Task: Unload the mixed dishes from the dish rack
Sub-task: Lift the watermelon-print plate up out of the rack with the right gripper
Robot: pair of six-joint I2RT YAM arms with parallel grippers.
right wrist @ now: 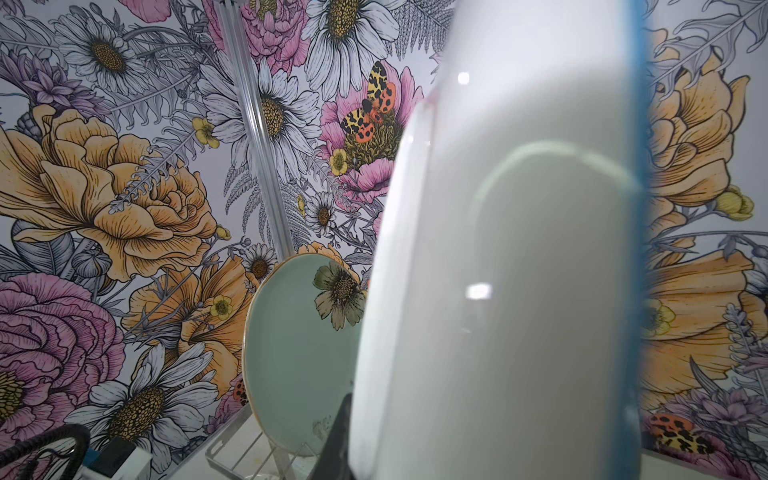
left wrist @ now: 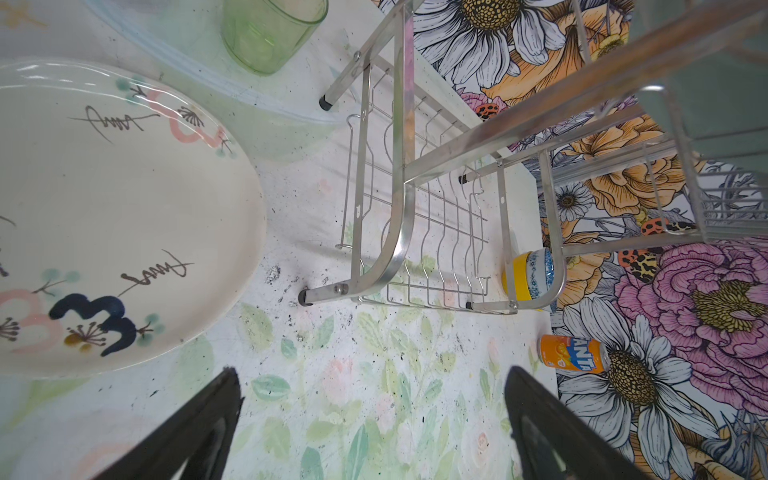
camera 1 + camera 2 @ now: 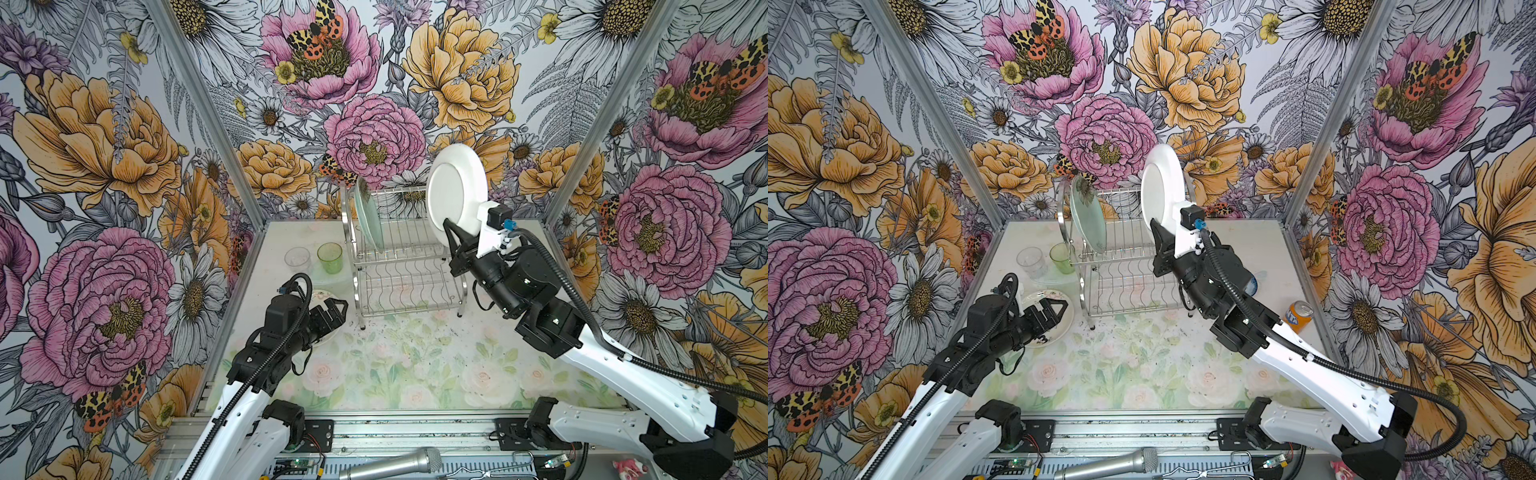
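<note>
My right gripper (image 3: 451, 232) (image 3: 1158, 235) is shut on the lower rim of a white plate (image 3: 457, 191) (image 3: 1160, 189) (image 1: 519, 291), held on edge above the right end of the dish rack (image 3: 356, 286) (image 3: 1082, 291) (image 2: 401, 166). A pale green plate (image 3: 370, 220) (image 3: 1088, 218) (image 1: 299, 365) stands in the rack's upper shelf at its left end. The lower shelf is bare. My left gripper (image 3: 338, 307) (image 3: 1059, 309) (image 2: 374, 374) hangs open over the table beside a cream painted plate (image 2: 124, 208) (image 3: 1064, 328) lying left of the rack.
A green tumbler (image 3: 330, 257) (image 2: 270, 33) and a clear glass (image 3: 297, 259) (image 3: 1032, 262) stand left of the rack. A yellow bowl with a blue-and-white bowl (image 2: 528, 274) sits right of it, near an orange soda can (image 3: 1299, 316) (image 2: 573, 353). Floral walls close three sides.
</note>
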